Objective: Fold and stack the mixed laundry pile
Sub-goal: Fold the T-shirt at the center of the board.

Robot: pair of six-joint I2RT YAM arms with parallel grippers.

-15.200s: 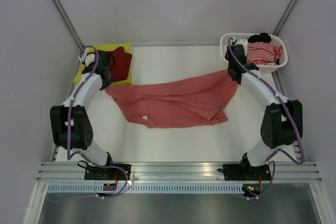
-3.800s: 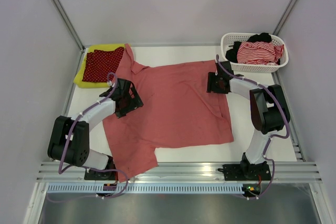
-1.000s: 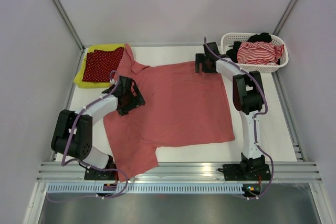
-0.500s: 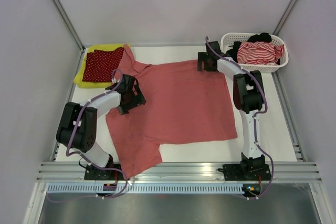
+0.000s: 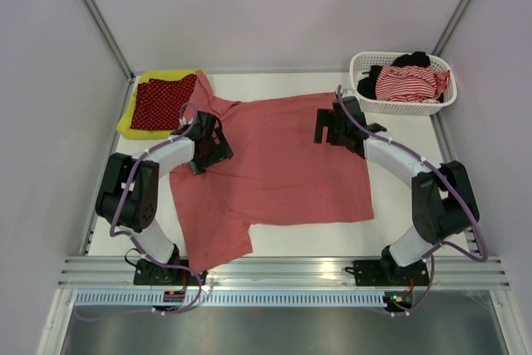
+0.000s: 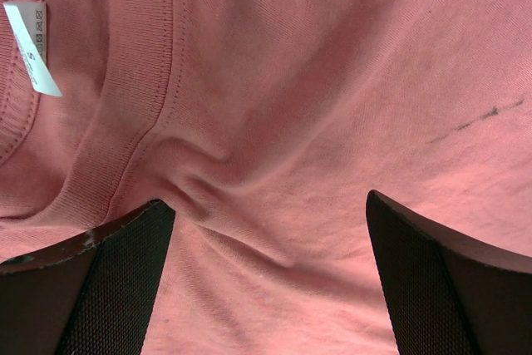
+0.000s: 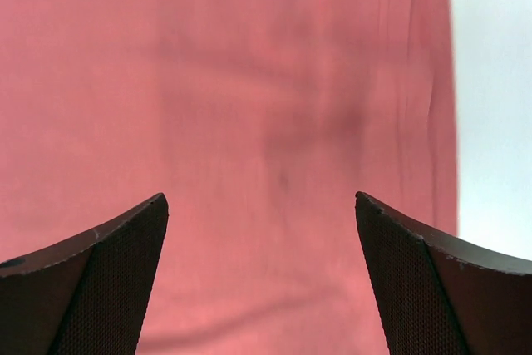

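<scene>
At the worktop's far left corner, a dark red white-dotted cloth lies on the yellow-green garment. The salmon-pink polo shirt lies spread flat mid-worktop. The left end effector, fingers spread, hangs by its collar. The right end effector, also spread, is over its far right part, not touching it. The basket holds the red-white striped piece and black piece.

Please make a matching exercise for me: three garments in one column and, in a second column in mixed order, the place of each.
Garments:
1. salmon-pink polo shirt
2. dark red dotted cloth
3. red-white striped piece

Places:
A. in the white basket
B. spread flat on the table
C. on the yellow garment, far left corner

Pairs: 1-B, 2-C, 3-A
</scene>
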